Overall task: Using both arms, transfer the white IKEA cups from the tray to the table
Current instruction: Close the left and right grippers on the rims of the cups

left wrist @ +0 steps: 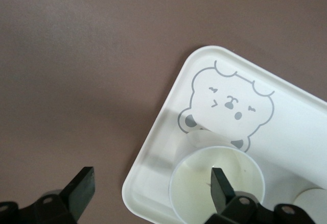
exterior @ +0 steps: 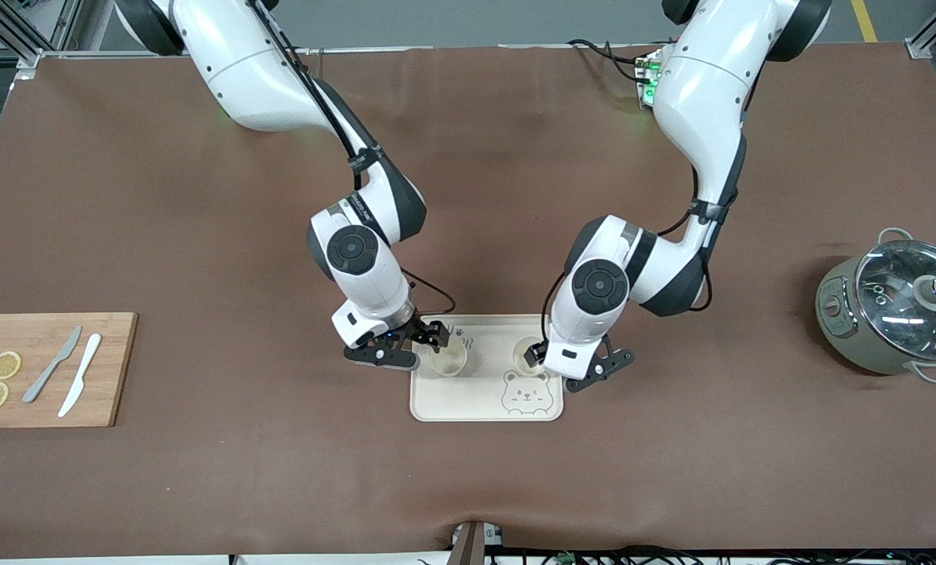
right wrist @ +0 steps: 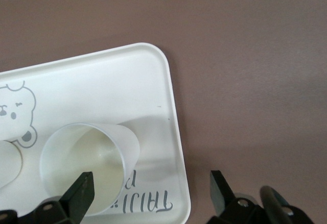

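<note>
Two white IKEA cups stand upright on the bear-printed tray (exterior: 475, 396). One cup (exterior: 447, 359) is toward the right arm's end, the other cup (exterior: 529, 353) toward the left arm's end. My right gripper (exterior: 409, 345) is open and empty over the tray's edge beside its cup (right wrist: 87, 165); it shows in the right wrist view (right wrist: 149, 191). My left gripper (exterior: 568, 367) is open and empty across the tray's other edge. In the left wrist view (left wrist: 152, 183) one finger (left wrist: 222, 188) is over its cup (left wrist: 199, 183).
A wooden cutting board (exterior: 107, 369) with two lemon slices, a grey knife and a white knife lies at the right arm's end. A grey glass-lidded pot (exterior: 895, 306) stands at the left arm's end. Brown table mat all around.
</note>
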`<state>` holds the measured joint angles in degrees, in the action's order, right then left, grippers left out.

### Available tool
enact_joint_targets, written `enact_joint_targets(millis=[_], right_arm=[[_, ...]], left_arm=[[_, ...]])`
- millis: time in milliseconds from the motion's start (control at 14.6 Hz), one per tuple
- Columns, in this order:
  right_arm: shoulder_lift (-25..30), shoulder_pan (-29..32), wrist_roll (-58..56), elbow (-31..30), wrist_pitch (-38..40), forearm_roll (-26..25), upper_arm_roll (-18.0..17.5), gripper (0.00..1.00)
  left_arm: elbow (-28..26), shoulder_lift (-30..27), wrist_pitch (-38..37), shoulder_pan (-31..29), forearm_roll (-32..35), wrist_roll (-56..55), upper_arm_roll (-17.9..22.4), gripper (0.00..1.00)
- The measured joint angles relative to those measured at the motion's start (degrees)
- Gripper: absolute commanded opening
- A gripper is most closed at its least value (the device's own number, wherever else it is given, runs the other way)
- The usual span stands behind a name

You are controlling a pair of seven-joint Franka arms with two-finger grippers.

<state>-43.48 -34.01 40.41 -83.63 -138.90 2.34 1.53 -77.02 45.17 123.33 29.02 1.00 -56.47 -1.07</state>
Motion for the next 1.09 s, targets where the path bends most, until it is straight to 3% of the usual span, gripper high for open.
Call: enact_joint_targets(millis=[273,546,888,956,1093], right_arm=[[-2.0,-0.9,0.0,1.2,-0.7,-0.1,0.0,1.00],[-3.6,-1.2,0.0,2.1,-2.3,-0.3,0.0,1.00],[-4.8,-1.4,0.0,2.4,-3.1,-0.3,0.0,1.00],[-4.8,-1.4,0.0,2.4,-3.1,-0.4,0.0,0.92],[-4.8,-1.4,0.0,2.6,-3.1,-0.4,0.0,0.71]], left_arm=[[0.0,1.1,0.7,0.7,0.0,-0.7,0.0,0.96],[0.2,1.2,0.8,0.7,0.0,-1.9,0.0,0.45],[0.4,1.2,0.8,0.7,0.0,-4.0,0.0,0.07],[0.4,1.2,0.8,0.7,0.0,-4.2,0.0,0.00],[0.5,1.2,0.8,0.7,0.0,-4.3,0.0,0.00]])
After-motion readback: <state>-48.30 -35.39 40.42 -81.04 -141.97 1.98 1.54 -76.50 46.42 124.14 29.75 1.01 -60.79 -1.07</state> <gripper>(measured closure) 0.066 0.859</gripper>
